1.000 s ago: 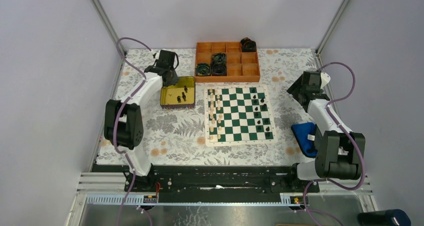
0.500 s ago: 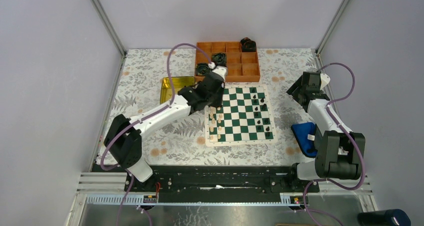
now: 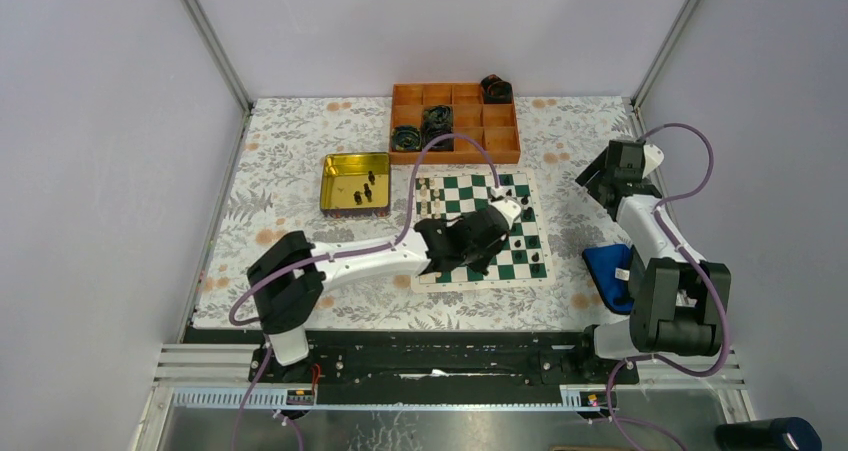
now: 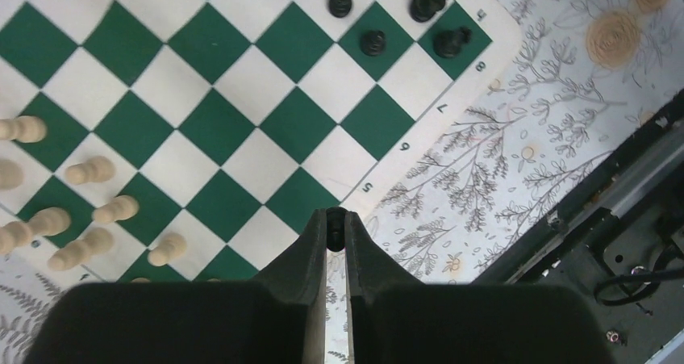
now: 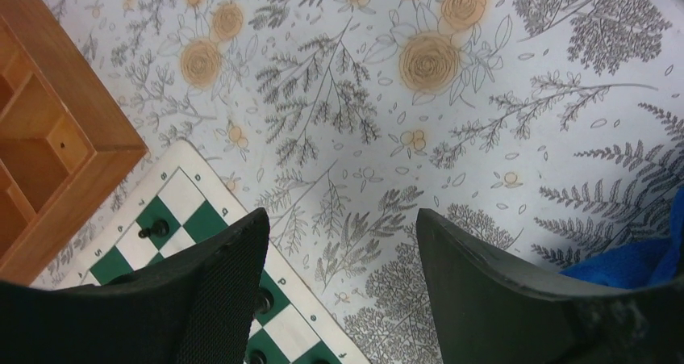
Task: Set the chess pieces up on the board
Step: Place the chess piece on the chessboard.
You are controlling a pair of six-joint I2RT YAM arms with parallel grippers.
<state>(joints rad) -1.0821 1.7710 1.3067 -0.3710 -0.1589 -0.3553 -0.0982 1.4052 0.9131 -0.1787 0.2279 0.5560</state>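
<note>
The board (image 3: 456, 197) lies mid-table, with cream chess pieces (image 3: 430, 221) along its left columns and black chess pieces (image 3: 521, 211) along its right. My left gripper (image 3: 478, 257) reaches over the board's near half. In the left wrist view it (image 4: 336, 219) is shut on a small black piece (image 4: 336, 223), held above the board's (image 4: 242, 98) near border by the number 5. Black pieces (image 4: 373, 41) stand ahead and cream pieces (image 4: 89, 170) to the left. My right gripper (image 3: 598, 179) hovers off the board's right side; it (image 5: 340, 223) is open and empty.
A yellow tin (image 3: 335, 166) left of the board holds several black pieces (image 3: 368, 193). An orange compartment tray (image 3: 455, 157) with dark cable rolls (image 3: 437, 121) stands behind the board. A blue cloth (image 3: 608, 269) lies by the right arm's base.
My left arm has swung from the yellow tin rightward across the board to its near right part. The right arm has shifted slightly to the right.
</note>
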